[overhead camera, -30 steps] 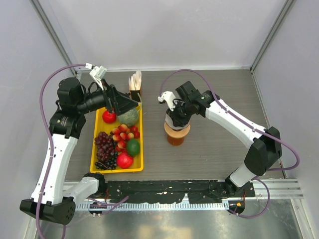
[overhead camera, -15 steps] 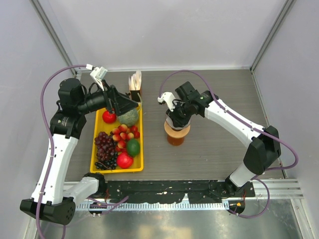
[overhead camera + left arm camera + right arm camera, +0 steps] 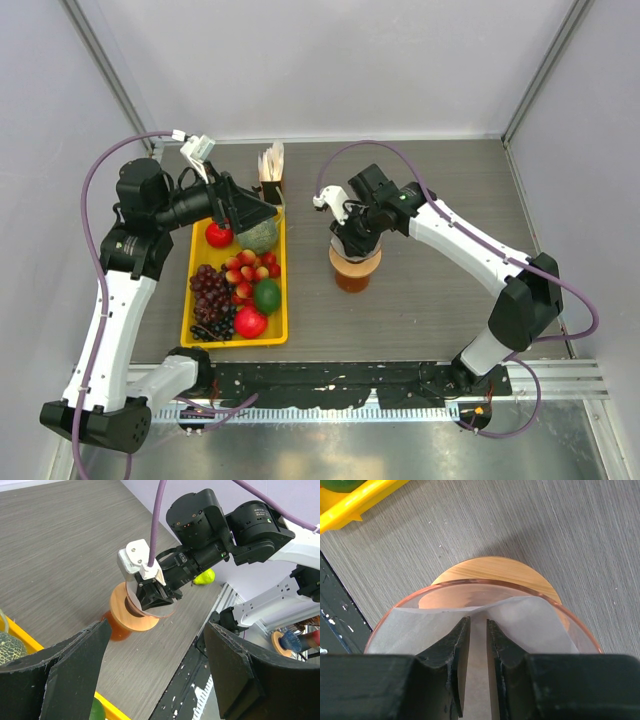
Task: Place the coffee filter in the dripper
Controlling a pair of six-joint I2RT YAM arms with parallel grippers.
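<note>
The dripper (image 3: 360,263), a tan-orange collar under a clear bowl (image 3: 470,583), sits on a small jug of amber liquid (image 3: 352,281) mid-table. The coffee filter (image 3: 532,625), thin white paper, spreads inside the bowl. My right gripper (image 3: 478,621) reaches into the bowl from above. Its jaws are nearly together with a strip of the filter between them, and the paper's top edge dips at the tips. In the top view the right gripper (image 3: 350,232) covers the bowl. My left gripper (image 3: 157,630) is wide open and holds nothing. It hovers over the far end of the yellow tray (image 3: 186,300).
The tray holds grapes, strawberries, red and green fruit and a melon (image 3: 260,237). An upright bundle of cream papers with a small dark box (image 3: 271,172) stands behind the tray. The black rail (image 3: 330,380) runs along the near table edge.
The right wrist has shifted slightly left over the dripper. The left arm has not moved.
</note>
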